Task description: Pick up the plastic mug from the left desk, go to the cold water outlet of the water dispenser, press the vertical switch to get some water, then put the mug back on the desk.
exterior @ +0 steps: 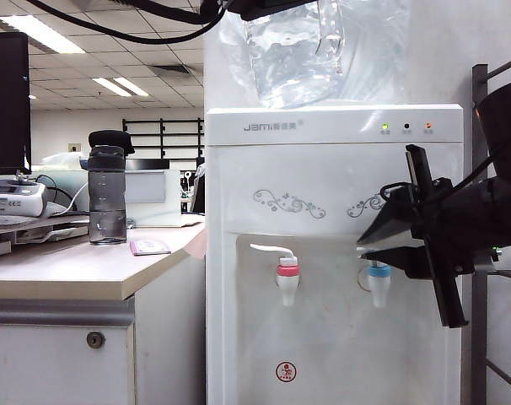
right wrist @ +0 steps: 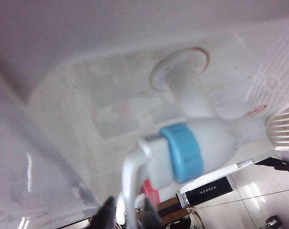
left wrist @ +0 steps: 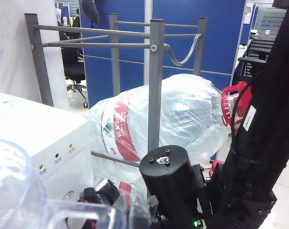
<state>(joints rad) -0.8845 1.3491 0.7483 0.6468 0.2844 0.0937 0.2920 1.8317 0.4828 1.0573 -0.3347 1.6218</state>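
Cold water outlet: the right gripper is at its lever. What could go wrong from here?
In the exterior view no mug stands under the cold water outlet; the left gripper holds the plastic mug elsewhere. Pressing now may spill water. The right gripper's jaws flank only the vertical switch's thin end; they might slip off.
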